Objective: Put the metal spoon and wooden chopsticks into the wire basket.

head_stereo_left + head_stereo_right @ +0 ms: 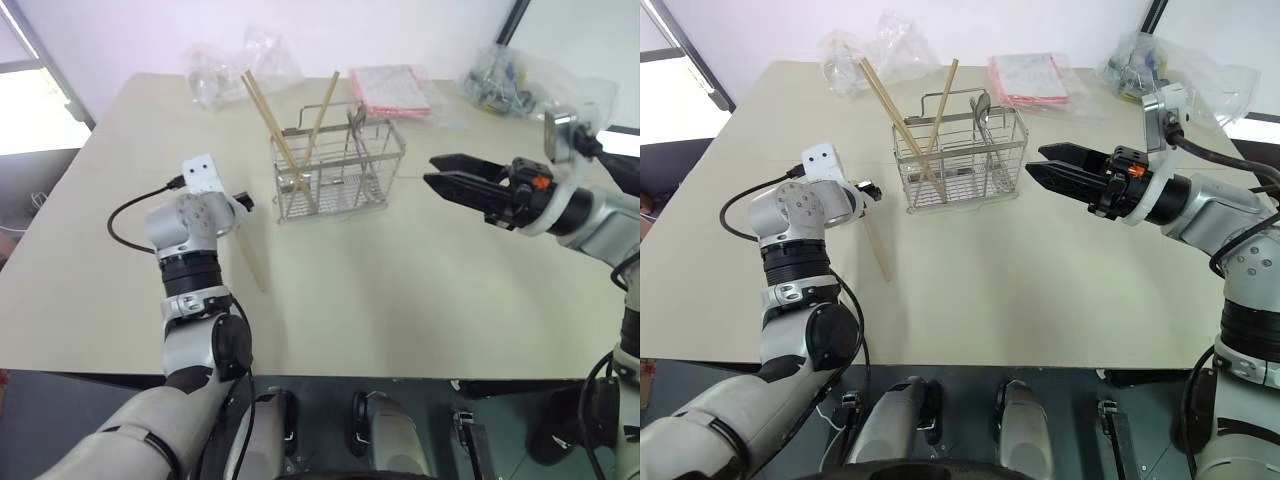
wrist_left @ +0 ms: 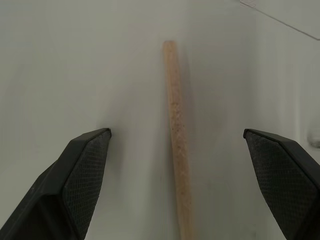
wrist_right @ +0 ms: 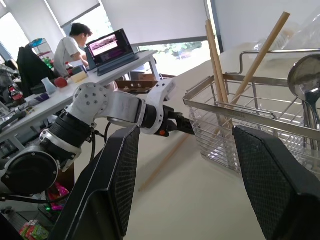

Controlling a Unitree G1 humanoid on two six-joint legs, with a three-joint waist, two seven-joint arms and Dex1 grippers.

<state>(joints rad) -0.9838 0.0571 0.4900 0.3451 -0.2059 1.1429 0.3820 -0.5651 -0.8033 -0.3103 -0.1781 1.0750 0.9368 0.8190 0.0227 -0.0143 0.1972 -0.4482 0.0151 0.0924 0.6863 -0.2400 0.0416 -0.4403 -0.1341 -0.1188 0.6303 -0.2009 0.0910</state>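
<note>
The wire basket (image 1: 338,185) stands mid-table. In it stand the metal spoon (image 1: 356,120), bowl up, and three wooden chopsticks (image 1: 265,110), two leaning left and one leaning right. Another wooden chopstick (image 1: 252,262) lies flat on the table to the left of the basket. My left gripper (image 1: 244,203) hangs open just over its far end. In the left wrist view this chopstick (image 2: 175,125) lies between the two spread fingers (image 2: 85,170), untouched. My right gripper (image 1: 430,170) hovers open and empty to the right of the basket, pointing at it.
Clear plastic bags (image 1: 235,62) lie at the table's back left and back right (image 1: 520,80). A pink packet (image 1: 390,90) lies behind the basket. The table's front edge (image 1: 330,375) runs close below my arms. A person (image 3: 70,47) sits at a distant desk.
</note>
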